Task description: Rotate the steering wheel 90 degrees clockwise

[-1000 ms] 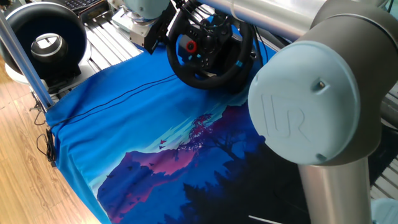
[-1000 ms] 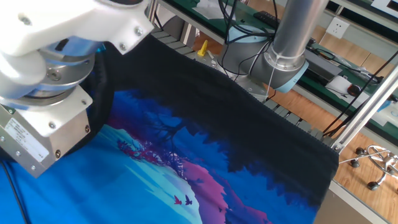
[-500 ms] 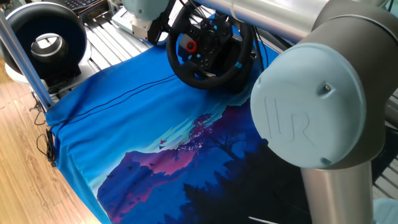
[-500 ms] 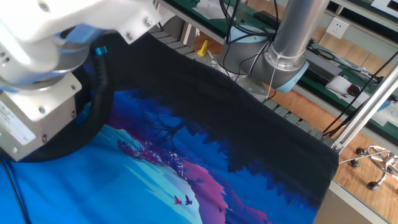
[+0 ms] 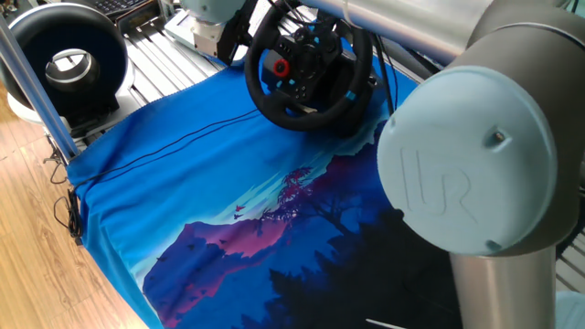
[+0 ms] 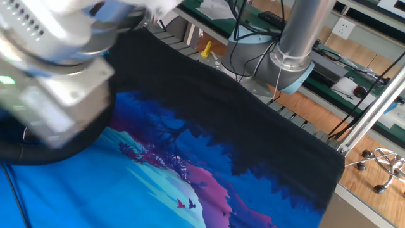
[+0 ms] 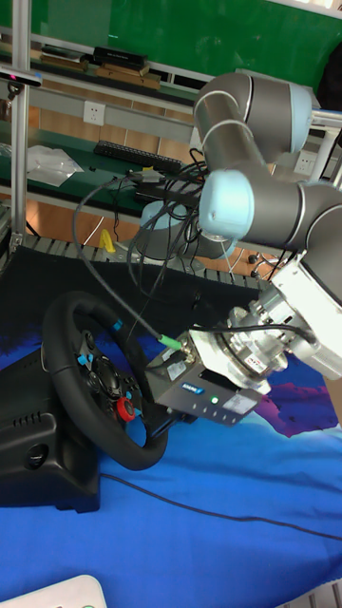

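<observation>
The steering wheel (image 5: pixel 306 68) stands at the far edge of the blue cloth, a black thick rim with a red knob (image 5: pixel 279 67) and a blue stripe (image 5: pixel 350 94). In the tall fixed view the steering wheel (image 7: pixel 100 380) sits tilted on its black base (image 7: pixel 38 465). My gripper (image 7: pixel 158 429) reaches from the right to the rim's lower right part, its fingers dark against the rim. In one fixed view my gripper (image 5: pixel 236 35) is at the rim's upper left. I cannot tell from any view whether the fingers clasp the rim. In the other fixed view the wrist housing (image 6: pixel 57 95) is a blur.
A black ring-shaped device (image 5: pixel 69 59) with a grey-white centre stands at the back left beside a metal post (image 5: pixel 37 91). The arm's big elbow joint (image 5: pixel 466 174) hides the right side. Cables (image 7: pixel 123 247) trail above the wheel. The arm's base (image 6: pixel 292 54) stands behind the table.
The wrist has turned and the gripper has shifted up along the wheel's rim. The red knob and blue stripe stay in the same place. The elbow joint has drifted right.
</observation>
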{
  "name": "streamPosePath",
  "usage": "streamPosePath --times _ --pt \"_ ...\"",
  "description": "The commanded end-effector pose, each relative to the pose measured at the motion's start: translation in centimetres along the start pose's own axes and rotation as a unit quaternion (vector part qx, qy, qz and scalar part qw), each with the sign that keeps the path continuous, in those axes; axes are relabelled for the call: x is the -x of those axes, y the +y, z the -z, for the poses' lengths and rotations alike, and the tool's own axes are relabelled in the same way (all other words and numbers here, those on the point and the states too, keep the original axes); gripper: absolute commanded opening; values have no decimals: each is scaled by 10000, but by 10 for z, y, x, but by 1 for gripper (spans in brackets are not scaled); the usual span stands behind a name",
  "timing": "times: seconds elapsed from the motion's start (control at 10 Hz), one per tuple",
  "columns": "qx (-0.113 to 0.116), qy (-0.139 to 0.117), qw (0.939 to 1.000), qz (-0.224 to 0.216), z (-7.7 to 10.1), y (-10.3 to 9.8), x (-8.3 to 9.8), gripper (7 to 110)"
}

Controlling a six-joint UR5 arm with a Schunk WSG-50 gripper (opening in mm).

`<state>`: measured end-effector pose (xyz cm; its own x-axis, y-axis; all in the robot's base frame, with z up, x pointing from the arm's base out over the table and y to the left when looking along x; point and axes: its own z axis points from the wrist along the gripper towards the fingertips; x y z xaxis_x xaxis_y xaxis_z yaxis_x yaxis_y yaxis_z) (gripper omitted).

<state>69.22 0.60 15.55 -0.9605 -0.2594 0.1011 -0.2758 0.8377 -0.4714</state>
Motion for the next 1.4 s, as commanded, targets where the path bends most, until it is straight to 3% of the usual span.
streamPosePath --times 0.0,0.1,0.3,0.4,0.9,1.3 --pt "663 582 9960 -108 16 37 -50 7" --pt "617 370 9974 -63 19 45 -56 7" --pt "391 349 9985 178 23 52 -84 7" --pt "442 376 9975 401 24 51 -88 7" --pt "358 579 9944 812 26 43 -98 7" --pt "486 603 9932 869 27 50 -99 7"
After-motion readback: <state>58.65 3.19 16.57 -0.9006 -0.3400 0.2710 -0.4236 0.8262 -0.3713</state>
